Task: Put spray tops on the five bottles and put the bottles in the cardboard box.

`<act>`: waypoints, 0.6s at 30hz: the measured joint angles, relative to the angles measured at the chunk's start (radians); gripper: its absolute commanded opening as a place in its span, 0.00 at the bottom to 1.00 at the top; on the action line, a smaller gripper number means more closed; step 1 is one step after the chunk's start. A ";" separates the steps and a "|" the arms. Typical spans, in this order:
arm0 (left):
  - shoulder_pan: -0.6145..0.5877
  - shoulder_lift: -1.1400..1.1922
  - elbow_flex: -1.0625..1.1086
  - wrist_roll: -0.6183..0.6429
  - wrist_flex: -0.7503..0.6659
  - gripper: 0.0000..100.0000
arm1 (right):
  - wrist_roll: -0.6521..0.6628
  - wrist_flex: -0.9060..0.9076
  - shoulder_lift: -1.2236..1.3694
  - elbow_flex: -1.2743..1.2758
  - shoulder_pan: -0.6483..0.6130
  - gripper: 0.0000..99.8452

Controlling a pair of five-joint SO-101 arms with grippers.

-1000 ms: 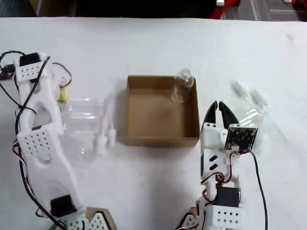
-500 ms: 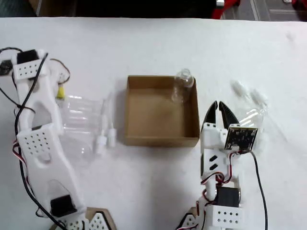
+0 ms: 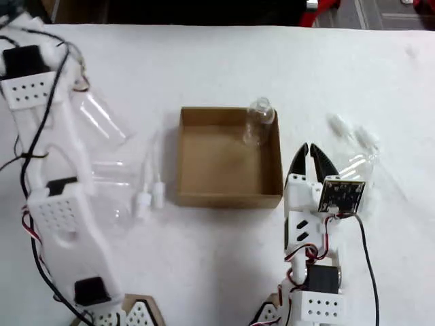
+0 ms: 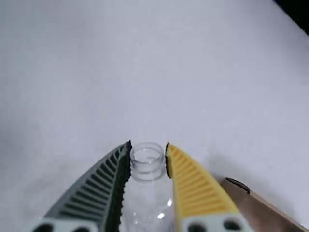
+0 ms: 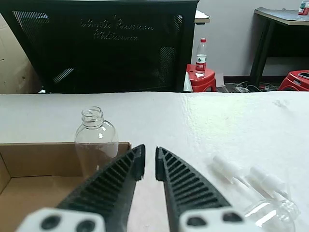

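Observation:
My left gripper (image 4: pixel 147 151) is shut on the neck of a clear bottle (image 4: pixel 146 166) without a top. In the high view this bottle (image 3: pixel 100 119) hangs tilted over the table, left of the cardboard box (image 3: pixel 230 198). Another topless clear bottle (image 3: pixel 258 121) stands upright in the box's far right corner, also visible as the bottle (image 5: pixel 96 141) in the right wrist view. My right gripper (image 3: pixel 309 149) rests open and empty just right of the box. Two white spray tops (image 3: pixel 148 195) lie left of the box, and two more spray tops (image 5: pixel 244 175) lie right of it.
Two more clear bottles (image 3: pixel 112 192) lie on their sides beside the left arm. Another bottle (image 3: pixel 357 164) lies to the right of my right gripper. A black chair (image 5: pixel 101 46) stands beyond the table's far edge.
The left arm has lifted the clear bottle off the table and swung it toward the far left. The right arm has not moved.

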 measured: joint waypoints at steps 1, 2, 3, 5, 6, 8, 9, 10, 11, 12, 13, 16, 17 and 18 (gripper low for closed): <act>0.023 -0.028 0.000 -0.009 0.000 0.02 | 0.000 0.000 0.000 0.000 0.000 0.03; 0.044 -0.057 0.000 -0.015 0.000 0.02 | 0.000 0.000 0.000 0.000 0.000 0.03; 0.061 -0.089 0.002 -0.018 0.000 0.02 | 0.000 0.000 0.000 0.000 0.000 0.03; 0.080 -0.170 0.028 -0.021 0.000 0.02 | 0.000 0.000 0.000 0.000 0.000 0.03; 0.087 -0.213 0.055 -0.021 0.000 0.02 | 0.000 0.000 0.000 0.000 0.000 0.03; 0.109 -0.308 0.135 -0.021 0.000 0.02 | 0.000 0.000 0.000 0.000 0.000 0.03; 0.124 -0.358 0.184 -0.021 0.000 0.02 | 0.000 0.000 0.000 0.000 0.000 0.03; 0.143 -0.410 0.236 -0.021 0.000 0.02 | 0.000 0.000 0.000 0.000 0.000 0.03; 0.166 -0.462 0.292 -0.025 0.000 0.02 | 0.000 0.000 0.000 0.000 0.000 0.03; 0.189 -0.514 0.344 -0.029 0.000 0.02 | 0.000 0.000 0.000 0.000 0.000 0.03; 0.216 -0.566 0.393 -0.029 0.000 0.02 | 0.000 0.000 0.000 0.000 0.000 0.03; 0.288 -0.707 0.516 -0.029 -0.028 0.02 | 0.000 0.000 0.000 0.000 0.000 0.03; 0.315 -0.747 0.554 -0.031 -0.052 0.02 | 0.000 0.000 0.000 0.000 0.000 0.03; 0.344 -0.783 0.591 -0.031 -0.080 0.02 | 0.000 0.000 0.000 0.000 0.002 0.03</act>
